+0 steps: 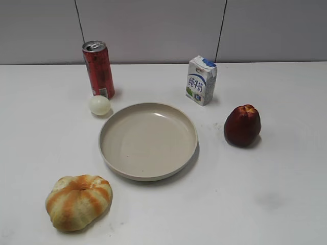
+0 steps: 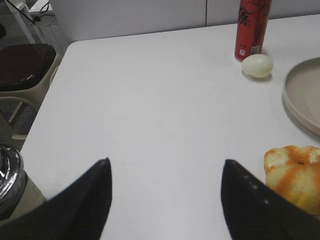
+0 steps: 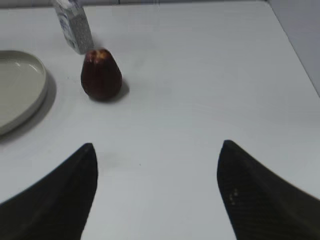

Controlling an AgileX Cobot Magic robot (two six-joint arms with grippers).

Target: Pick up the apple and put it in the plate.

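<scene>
White table point(image 1: 286, 204): apple point(image 1: 242, 125) upright right of plate point(image 1: 148, 173); left gripper point(image 2: 166, 172) and right gripper point(image 3: 156, 155) both spread, holding nothing.

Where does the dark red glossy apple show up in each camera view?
Exterior view: dark red glossy apple at right of centre, right of the wide beige plate.
Left wrist view: not in it.
Right wrist view: upper left, just below the white-and-blue milk carton.
Shared landmark: the plate, also in the left wrist view.
</scene>
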